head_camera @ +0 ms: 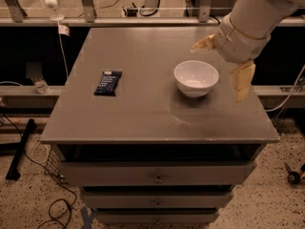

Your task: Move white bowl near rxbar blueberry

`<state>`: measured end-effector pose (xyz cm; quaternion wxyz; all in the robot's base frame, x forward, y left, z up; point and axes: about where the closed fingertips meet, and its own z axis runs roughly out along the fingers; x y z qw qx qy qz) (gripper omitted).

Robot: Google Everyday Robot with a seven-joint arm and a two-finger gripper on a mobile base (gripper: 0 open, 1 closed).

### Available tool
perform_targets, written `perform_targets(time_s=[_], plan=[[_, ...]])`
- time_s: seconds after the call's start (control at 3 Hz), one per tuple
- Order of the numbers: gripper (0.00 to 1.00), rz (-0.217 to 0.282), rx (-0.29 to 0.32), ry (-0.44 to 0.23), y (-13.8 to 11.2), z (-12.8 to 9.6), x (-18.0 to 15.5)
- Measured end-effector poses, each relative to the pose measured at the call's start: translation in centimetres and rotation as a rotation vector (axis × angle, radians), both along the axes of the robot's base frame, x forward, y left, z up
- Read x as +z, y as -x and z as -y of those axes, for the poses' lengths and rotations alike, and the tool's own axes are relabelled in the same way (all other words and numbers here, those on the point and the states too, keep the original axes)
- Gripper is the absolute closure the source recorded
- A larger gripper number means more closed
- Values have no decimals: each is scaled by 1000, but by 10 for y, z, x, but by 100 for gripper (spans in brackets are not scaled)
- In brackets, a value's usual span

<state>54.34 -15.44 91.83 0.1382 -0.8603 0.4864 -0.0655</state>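
The white bowl [196,78] stands upright on the grey table top [143,104], right of centre. The rxbar blueberry [108,82], a flat dark navy bar, lies on the left part of the table, well apart from the bowl. My gripper [223,66] hangs at the right of the bowl, just above and behind its rim. Its two tan fingers are spread wide: one fingertip [202,44] sits behind the bowl, the other [242,82] to its right. The gripper holds nothing.
The table is a drawer cabinet with drawer fronts [157,175] below the front edge. A rail with metal posts [88,4] runs behind it. A small bottle [40,86] stands on a ledge and cables [28,161] lie on the floor at the left.
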Motion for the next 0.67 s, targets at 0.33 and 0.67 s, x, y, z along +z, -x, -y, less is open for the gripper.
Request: perform_targets(time_s=[0.33,0.67], plan=[[0,36,101,72,-16,-4,-15],[0,39,146,100,-29,2,-29]])
